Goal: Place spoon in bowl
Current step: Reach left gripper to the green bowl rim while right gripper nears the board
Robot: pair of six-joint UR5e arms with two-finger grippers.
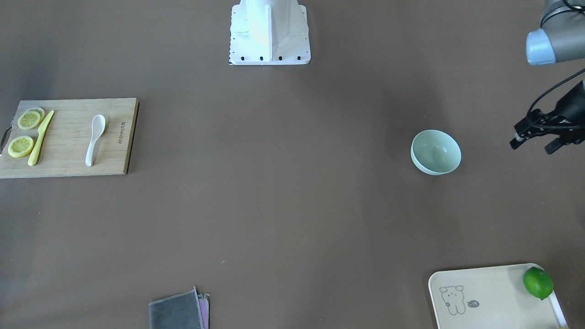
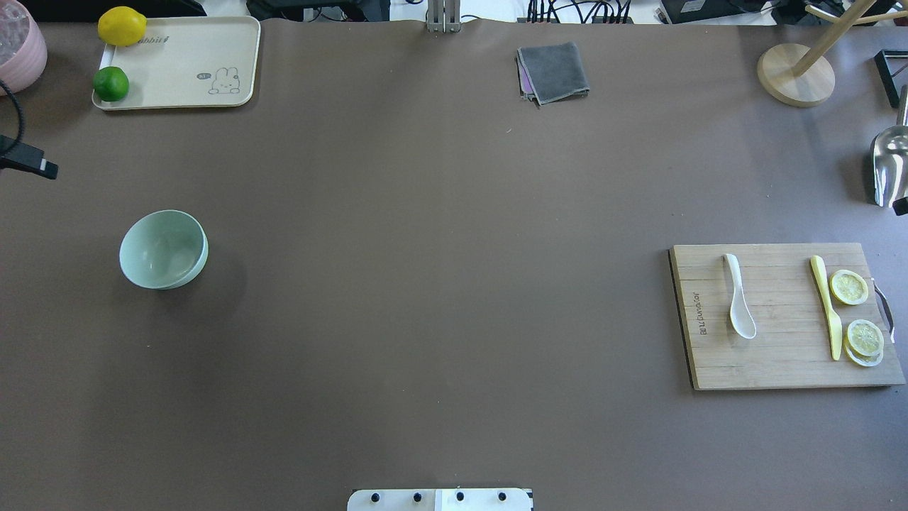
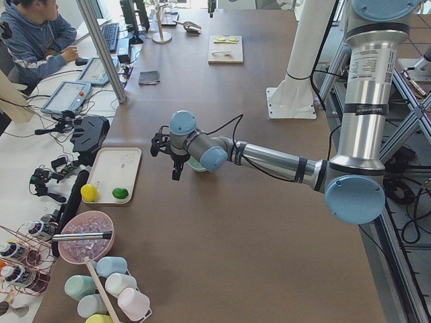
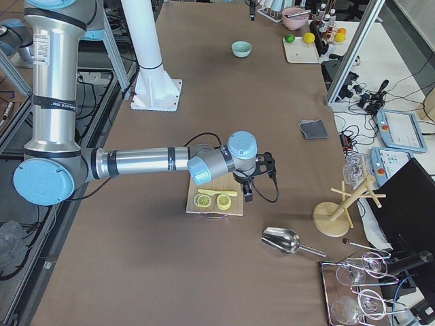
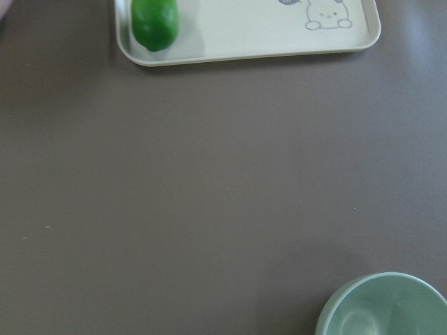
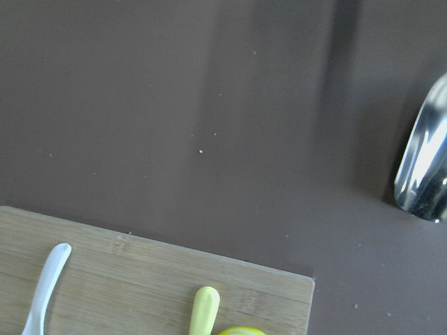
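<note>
The spoon [image 2: 739, 298] is seen flat on a cutting board [image 2: 780, 369] at the surface's right end, handle aimed away from the robot, well apart from the bowl [image 2: 163, 250] at left. The right pincer [image 4: 247, 191], wide open, is poised nearer; the left pincer [image 1: 532, 146] is held apart near the bowl.

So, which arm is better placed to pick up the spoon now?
The right arm: its jaws hang by the cutting board where the spoon lies. The left arm is far off, by the bowl.
</note>
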